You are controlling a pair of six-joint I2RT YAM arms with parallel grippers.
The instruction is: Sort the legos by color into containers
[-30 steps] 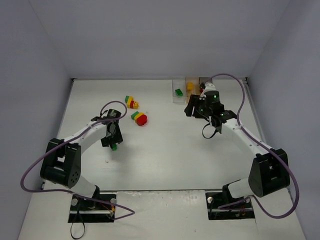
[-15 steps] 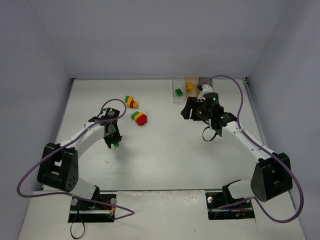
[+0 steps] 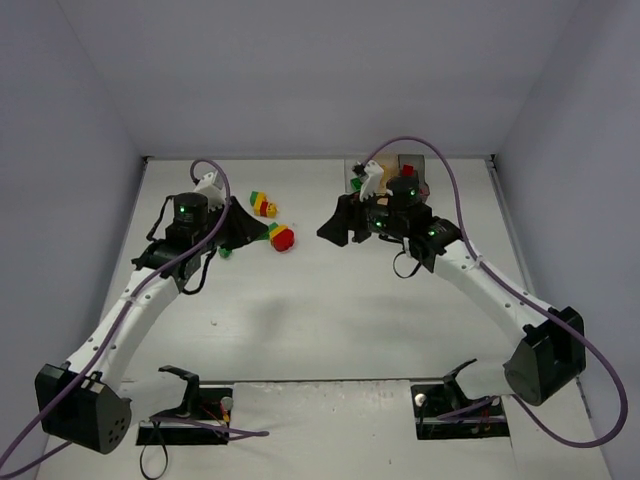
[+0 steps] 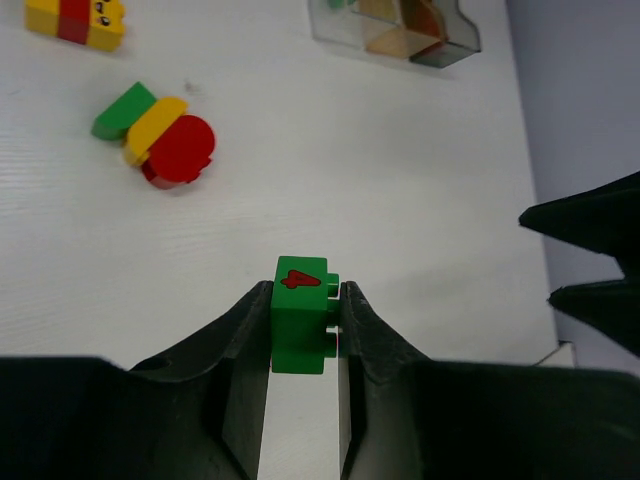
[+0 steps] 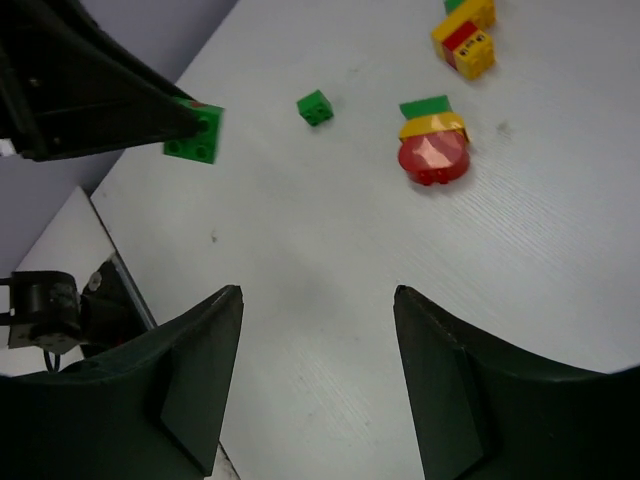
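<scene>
My left gripper (image 4: pixel 305 290) is shut on a green lego (image 4: pixel 298 325) with a red mark on top and holds it above the table. In the top view the left gripper (image 3: pixel 255 234) hovers beside a green, yellow and red clump (image 3: pixel 281 237). A yellow and red clump (image 3: pixel 263 205) lies further back. A small green lego (image 5: pixel 315 107) sits loose on the table. My right gripper (image 5: pixel 318 290) is open and holds nothing, left of the containers (image 3: pixel 350 165). The containers (image 4: pixel 395 25) stand in a row at the back, partly hidden by the right arm in the top view.
The right gripper's dark fingers (image 4: pixel 590 260) reach in at the right edge of the left wrist view. Grey walls close the table at the back and both sides. Both arm bases sit at the near edge.
The left gripper shut on the green lego and lifted it up and toward the back. The right arm swung left, away from the containers, still open.
</scene>
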